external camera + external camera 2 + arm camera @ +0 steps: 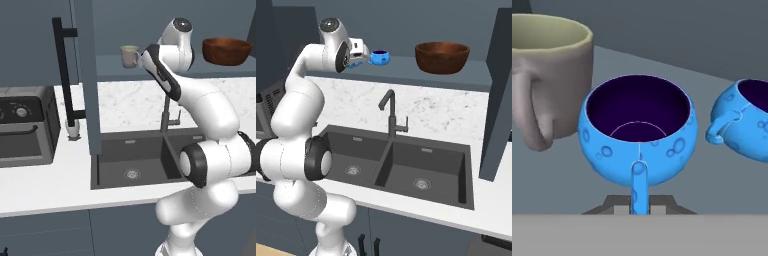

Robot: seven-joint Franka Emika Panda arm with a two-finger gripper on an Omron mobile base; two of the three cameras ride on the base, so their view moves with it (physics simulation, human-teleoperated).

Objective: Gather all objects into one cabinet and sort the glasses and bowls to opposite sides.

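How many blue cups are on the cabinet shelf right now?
2. One blue cup sits right before the gripper, handle toward it, next to the mug. The second blue cup stands at the hand view's right edge. Others may be hidden behind the arm.

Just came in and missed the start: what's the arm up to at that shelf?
The arm has its tool up at the open cabinet's shelf, right at a blue cup whose handle points at the tool. A grey-beige mug stands close beside it, a second blue cup on the other side. The brown bowl sits farther along.
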